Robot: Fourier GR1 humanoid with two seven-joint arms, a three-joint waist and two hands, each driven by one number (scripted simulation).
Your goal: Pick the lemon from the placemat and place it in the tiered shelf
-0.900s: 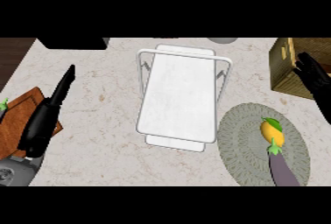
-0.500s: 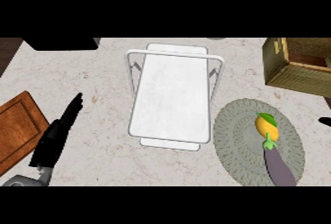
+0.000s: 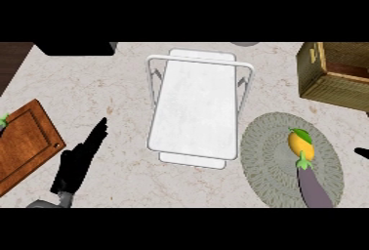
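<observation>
On the placemat (image 3: 268, 155) I saw the lemon (image 3: 300, 143) just beside an eggplant (image 3: 315, 184); my left hand (image 3: 74, 167) was open, the right hand (image 3: 361, 152) I couldn't tell.

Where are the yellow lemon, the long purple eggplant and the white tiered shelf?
Yellow lemon (image 3: 299, 144): head view, middle of its skin.
Long purple eggplant (image 3: 316, 188): head view, middle of its body.
White tiered shelf (image 3: 194, 110): head view, bare top tier.

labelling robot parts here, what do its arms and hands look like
The left hand is black with long slim fingers, joined to a grey forearm at the lower edge. Of the right hand only a black tip shows. No cables or markings visible.
</observation>
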